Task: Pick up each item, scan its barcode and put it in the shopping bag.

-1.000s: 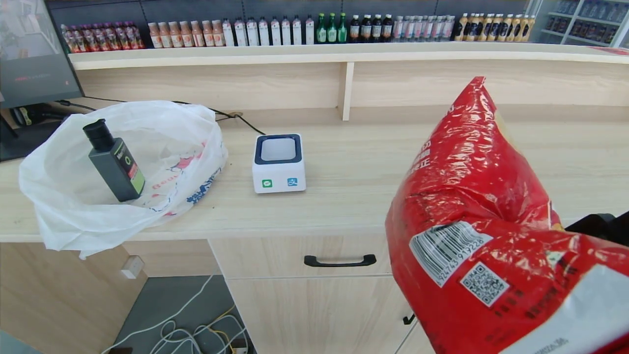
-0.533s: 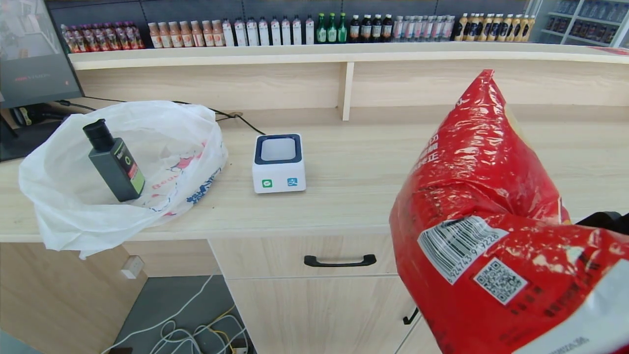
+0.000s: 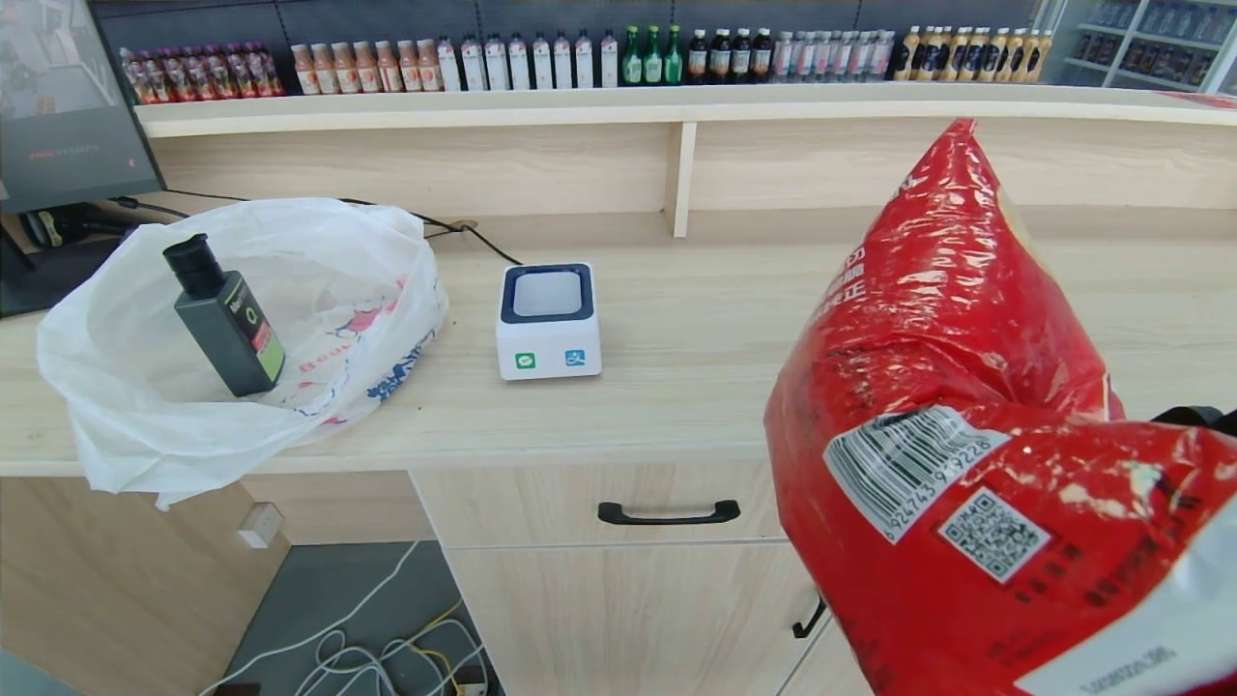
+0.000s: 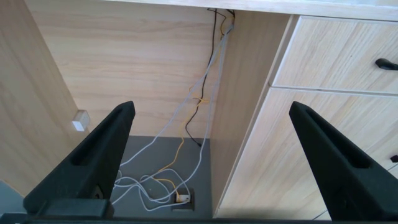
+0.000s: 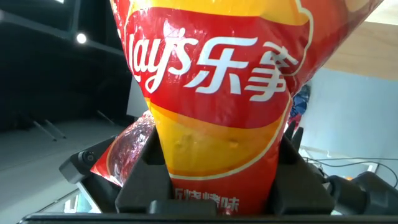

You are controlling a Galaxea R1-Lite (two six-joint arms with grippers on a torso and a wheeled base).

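A big red chip bag hangs in the air at the right of the head view, its barcode turned toward the camera. My right gripper is shut on the chip bag, squeezing its yellow and red front between the black fingers. A white scanner box with a dark-rimmed window stands mid-counter. The white plastic shopping bag lies open at the counter's left, a dark green bottle inside it. My left gripper hangs open below the counter, nothing between its fingers.
The wooden counter has a raised back shelf lined with several drink bottles. A monitor stands at the far left. Under the counter are drawers with a black handle and loose cables on the floor.
The chip bag has risen a little and drifted slightly right, so its top now reaches higher against the back shelf. Scanner, shopping bag and bottle have not moved.
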